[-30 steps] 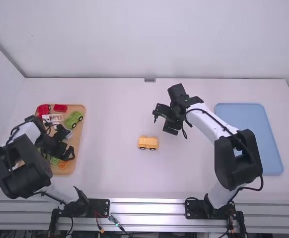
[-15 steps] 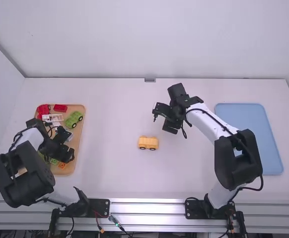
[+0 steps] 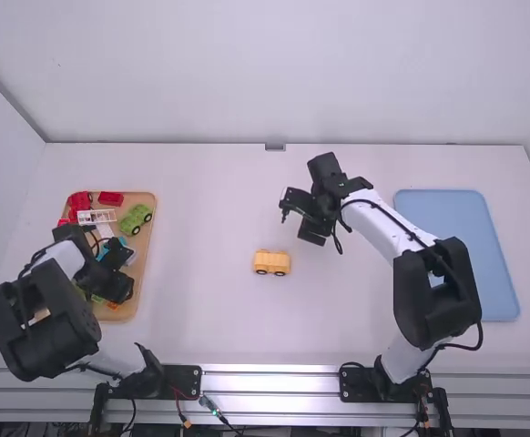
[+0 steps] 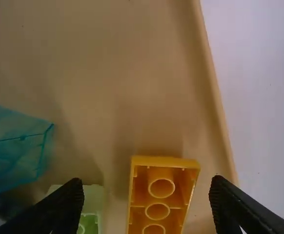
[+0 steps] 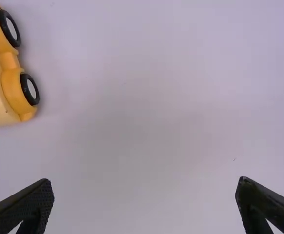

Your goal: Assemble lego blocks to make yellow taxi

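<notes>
Hovers with left end effector (image 3: 121,288) wide above the orange block (image 4: 159,207) in the tray (image 4: 142,87), right end effector (image 3: 297,226) wide over the tabletop (image 3: 210,200) near the wheeled yellow piece (image 3: 271,262).

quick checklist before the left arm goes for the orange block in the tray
1. Left fingers apart: ok
2. Orange block lined up between them: ok
3. Block stud side up: not ok, hollow underside shows
4. Left fingers free of the green block: cannot tell, one overlaps it in view
5. Yellow wheeled piece upright on the table: ok
6. Right fingers holding nothing: ok
</notes>
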